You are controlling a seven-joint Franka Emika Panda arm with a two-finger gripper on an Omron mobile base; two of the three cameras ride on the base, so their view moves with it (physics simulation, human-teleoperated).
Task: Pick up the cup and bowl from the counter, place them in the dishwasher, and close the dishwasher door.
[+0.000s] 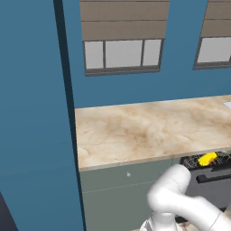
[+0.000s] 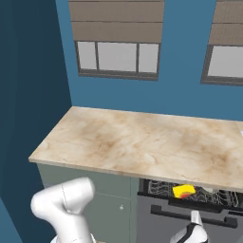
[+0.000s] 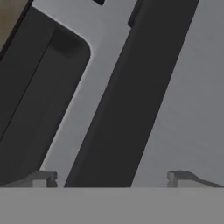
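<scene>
While the hand [image 3: 109, 179] sits wide open, fingertips [image 3: 41, 178] straddling the black bar handle [image 3: 131, 96] on the dishwasher door [image 3: 188, 109], only the base views show inside: one cup [image 2: 184, 191] on the dishwasher [image 2: 190, 192] rack, door partly open. Desk [image 1: 149, 128] beige marble, blue walls, two windows [image 1: 122, 53].
</scene>
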